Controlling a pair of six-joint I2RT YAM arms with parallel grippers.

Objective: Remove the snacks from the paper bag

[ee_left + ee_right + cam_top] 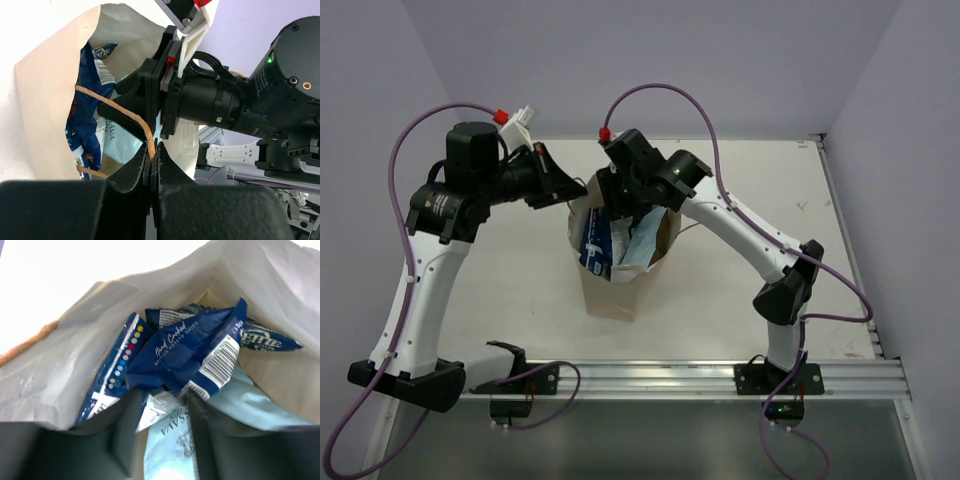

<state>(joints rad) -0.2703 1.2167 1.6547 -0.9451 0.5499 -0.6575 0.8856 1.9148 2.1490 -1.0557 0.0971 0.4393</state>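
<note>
The paper bag (615,290) stands upright mid-table with its mouth open. My left gripper (154,150) is shut on its brown cord handle (120,107) at the bag's left rim (570,195). My right gripper (165,400) reaches down into the mouth (620,215), jaws apart. Between its fingers lie a white folded corner of a dark blue packet (185,355) and the light blue packet (170,450). More dark blue snacks (117,367) lean against the bag wall (75,340). From above, dark blue (595,240) and light blue (638,245) packets show in the mouth.
An aluminium rail (670,378) runs along the near table edge, carrying both arm bases. Purple cables (660,90) loop above the arms. Lilac walls close in the table at the back and on both sides. The right arm's body (210,105) crowds the bag mouth.
</note>
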